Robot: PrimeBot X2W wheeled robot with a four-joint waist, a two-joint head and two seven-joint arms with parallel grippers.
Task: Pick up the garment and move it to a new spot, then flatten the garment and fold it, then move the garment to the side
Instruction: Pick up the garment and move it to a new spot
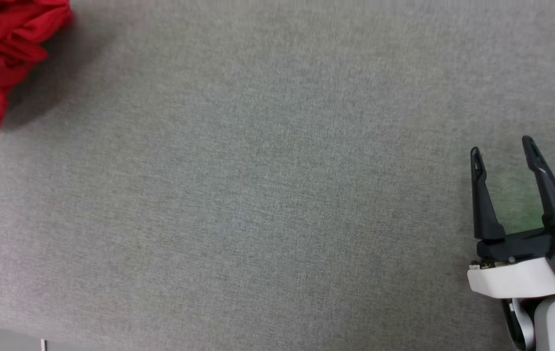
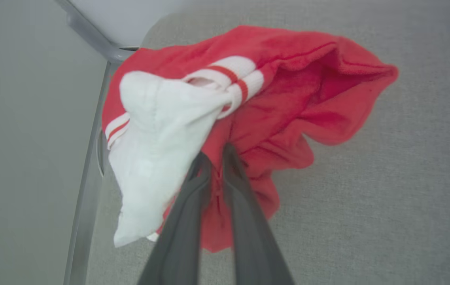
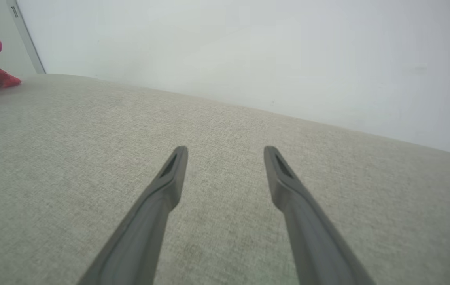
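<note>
Upper left, the bunched garment (image 1: 9, 44) sits in the left gripper (image 2: 217, 158), jaws clamped on red cloth (a thin pinch). Carry it quickly to mid tabletop (image 1: 277, 195); lower right, the right gripper (image 1: 501, 144) hovers, jaws apart.

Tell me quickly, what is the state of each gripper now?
Left gripper: shut on the garment.
Right gripper: open, holding nothing.

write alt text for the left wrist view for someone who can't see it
The left gripper has its two dark fingers closed on a bunched red garment, whose white sleeve with red-striped trim droops to the left. Beneath is a grey fabric surface, with a metal rail along its left edge.
</note>
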